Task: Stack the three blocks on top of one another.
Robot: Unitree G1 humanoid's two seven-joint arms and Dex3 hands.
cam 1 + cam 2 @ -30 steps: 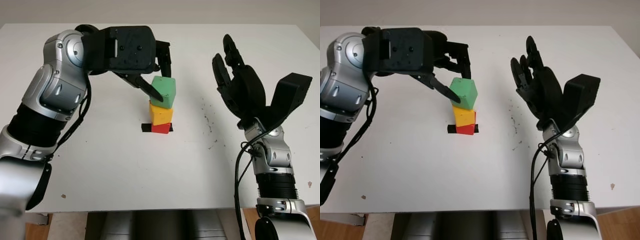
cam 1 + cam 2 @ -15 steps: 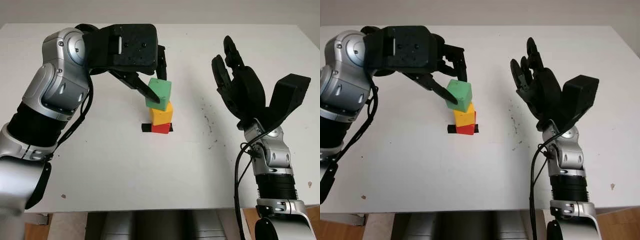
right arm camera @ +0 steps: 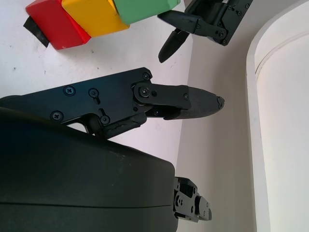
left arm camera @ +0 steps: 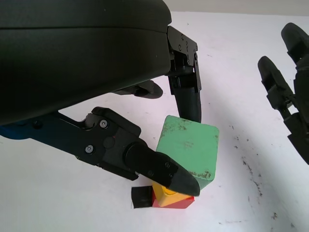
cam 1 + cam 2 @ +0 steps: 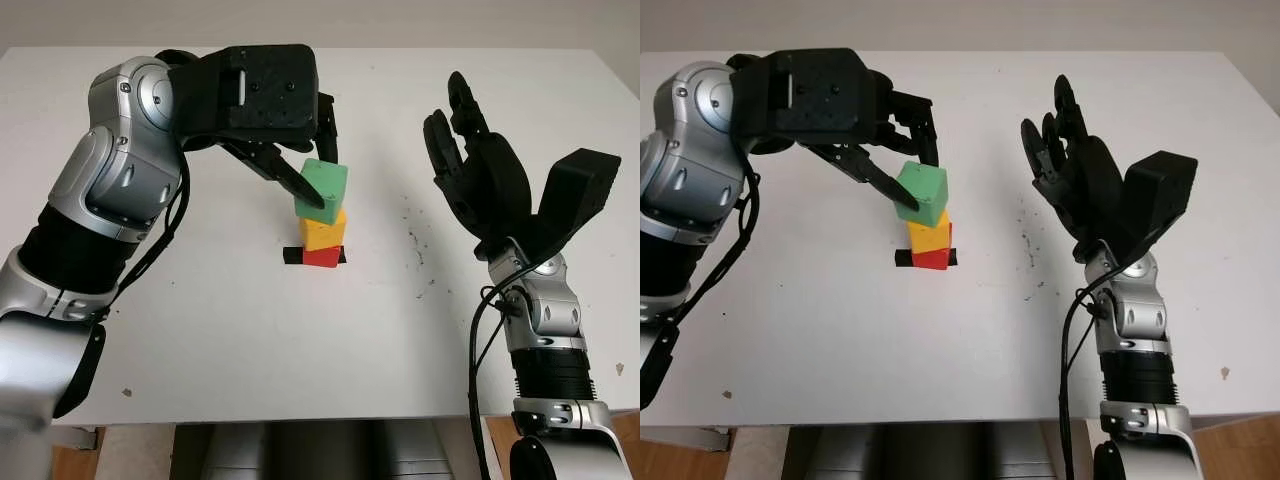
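Observation:
A red block [image 5: 322, 257] sits on the white table [image 5: 250, 340] with a yellow block [image 5: 323, 230] on top of it. My left hand [image 5: 320, 176] is shut on a green block [image 5: 322, 188], thumb on its near face and fingers [image 4: 189, 100] behind it. The green block is slightly tilted, right at the yellow block's top; I cannot tell whether they touch. In the left wrist view the green block [image 4: 190, 147] covers most of the yellow block [image 4: 168, 197]. My right hand [image 5: 478, 175] is open, raised to the right of the stack.
A black tape mark [image 5: 291, 255] lies beside the red block on its left. Dark specks [image 5: 418, 245] dot the table between the stack and my right arm. The table's front edge [image 5: 300, 420] runs below.
The green block has shifted slightly left and down and is still tilted over the yellow block. My left hand shifted slightly with it. The right hand has not moved.

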